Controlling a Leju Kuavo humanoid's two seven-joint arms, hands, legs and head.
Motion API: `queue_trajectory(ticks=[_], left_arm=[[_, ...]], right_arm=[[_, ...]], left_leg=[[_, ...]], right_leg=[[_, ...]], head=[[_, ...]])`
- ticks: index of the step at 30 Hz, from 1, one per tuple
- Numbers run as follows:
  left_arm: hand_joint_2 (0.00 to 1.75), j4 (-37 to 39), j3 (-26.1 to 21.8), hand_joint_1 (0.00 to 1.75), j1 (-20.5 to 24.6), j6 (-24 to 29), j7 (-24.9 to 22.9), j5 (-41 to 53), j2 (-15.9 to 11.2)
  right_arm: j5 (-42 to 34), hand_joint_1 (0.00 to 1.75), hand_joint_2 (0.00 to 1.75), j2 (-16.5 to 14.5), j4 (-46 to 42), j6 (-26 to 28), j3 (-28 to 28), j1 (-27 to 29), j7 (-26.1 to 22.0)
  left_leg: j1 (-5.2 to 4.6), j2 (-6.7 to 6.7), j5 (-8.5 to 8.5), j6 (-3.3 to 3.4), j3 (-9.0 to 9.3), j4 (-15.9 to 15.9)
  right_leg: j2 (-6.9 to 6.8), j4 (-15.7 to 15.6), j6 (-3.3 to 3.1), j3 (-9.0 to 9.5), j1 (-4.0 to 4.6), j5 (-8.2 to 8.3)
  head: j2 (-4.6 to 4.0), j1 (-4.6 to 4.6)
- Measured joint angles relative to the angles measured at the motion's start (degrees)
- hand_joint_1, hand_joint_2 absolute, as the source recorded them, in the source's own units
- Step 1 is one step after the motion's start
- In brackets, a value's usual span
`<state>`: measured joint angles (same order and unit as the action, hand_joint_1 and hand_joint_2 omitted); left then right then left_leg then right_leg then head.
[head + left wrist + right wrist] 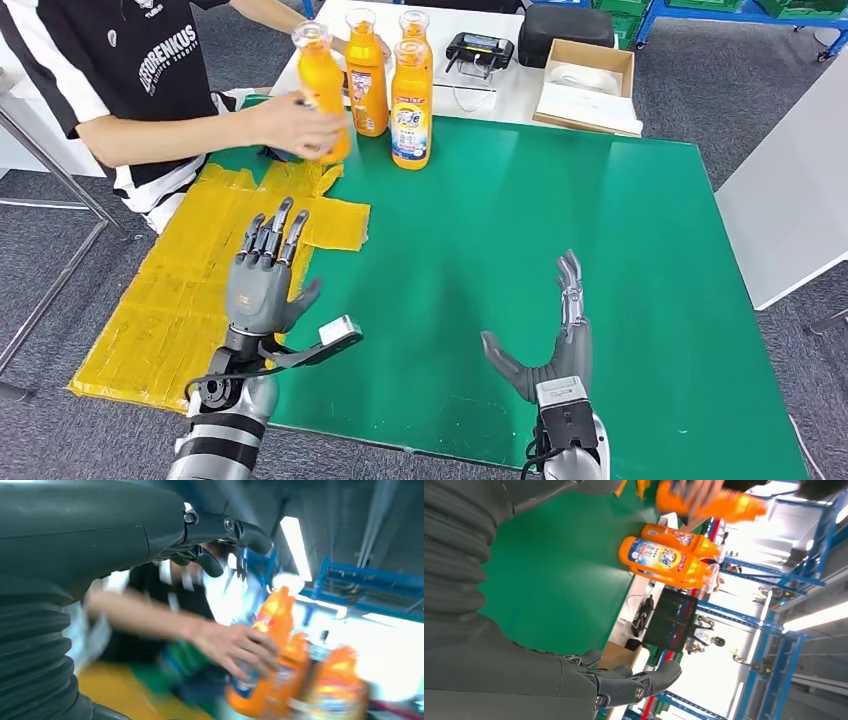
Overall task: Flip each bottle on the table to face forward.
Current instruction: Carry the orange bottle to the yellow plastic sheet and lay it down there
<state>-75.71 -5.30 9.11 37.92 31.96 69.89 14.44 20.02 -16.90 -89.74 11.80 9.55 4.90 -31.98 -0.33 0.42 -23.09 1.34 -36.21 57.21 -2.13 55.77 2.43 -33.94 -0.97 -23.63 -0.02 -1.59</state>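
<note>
On the green table [600,300], orange bottles [411,100] with blue labels, print unreadable, left hand [264,280] and right hand [556,340] spread, empty.

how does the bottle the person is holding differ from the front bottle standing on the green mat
The held bottle is tilted and gripped by the person's hand; the front bottle stands upright with nobody touching it. The front bottle shows a blue and white label toward the robot; the held bottle shows a blue label partly covered by the hand. The held bottle is farther to the robot's left. Both are orange with clear caps.
</note>
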Motion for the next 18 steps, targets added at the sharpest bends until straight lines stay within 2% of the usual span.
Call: queue_trajectory(ticks=[2,5,7,10,13,18], left_arm=[[1.75,-0.6,1.5,0.0,-1.4,-7.7,2.2,-15.1,0.8],[1.75,-2.2,4.3,0.0,-5.3,-23.4,2.3,-34.1,0.9],[1.75,-2.5,5.2,0.0,-7.7,-30.7,2.7,-41.2,1.1],[1.75,-2.2,5.5,0.0,-9.9,-39.0,3.3,-49.0,1.3],[1.75,-1.6,5.3,0.0,-10.9,-44.1,3.5,-53.7,1.4],[1.75,-0.9,5.0,0.0,-11.5,-45.3,3.6,-54.7,1.5]], right_arm=[[-0.2,0.0,1.75,-0.2,-0.2,-1.0,-0.9,1.1,0.2],[-0.8,0.0,1.75,-0.6,-0.5,-3.9,-3.3,3.9,-0.2],[-1.1,0.0,1.75,-1.0,-0.5,-6.1,-5.3,5.5,-0.8],[-1.6,0.0,1.75,-1.8,-0.5,-8.5,-8.2,7.1,-1.2],[-1.8,0.0,1.75,-2.2,-0.5,-9.2,-9.9,7.9,-1.2],[-1.9,0.0,1.75,-2.4,-0.5,-9.4,-11.0,8.1,-1.2]], left_leg=[[-0.02,0.01,-0.03,0.01,0.0,0.0],[-0.04,0.0,-0.08,0.0,-0.03,0.0],[-0.04,0.0,-0.13,0.0,-0.05,0.0],[-0.02,0.01,-0.19,-0.01,-0.05,0.0],[0.0,0.02,-0.18,-0.02,-0.03,0.0],[0.0,0.02,-0.15,0.0,0.03,0.0]], right_leg=[[0.01,0.0,0.0,0.01,-0.01,0.0],[0.01,0.0,0.01,-0.04,-0.01,-0.03],[0.01,0.0,-0.01,-0.07,-0.01,-0.06],[0.03,0.0,-0.01,-0.09,0.0,-0.09],[0.03,0.0,0.0,-0.08,0.01,-0.11],[0.02,0.0,-0.01,-0.02,0.01,-0.1]], head=[[0.0,-0.01],[0.0,-0.02],[0.0,-0.02],[0.0,-0.03],[0.0,-0.02],[0.0,-0.01]])
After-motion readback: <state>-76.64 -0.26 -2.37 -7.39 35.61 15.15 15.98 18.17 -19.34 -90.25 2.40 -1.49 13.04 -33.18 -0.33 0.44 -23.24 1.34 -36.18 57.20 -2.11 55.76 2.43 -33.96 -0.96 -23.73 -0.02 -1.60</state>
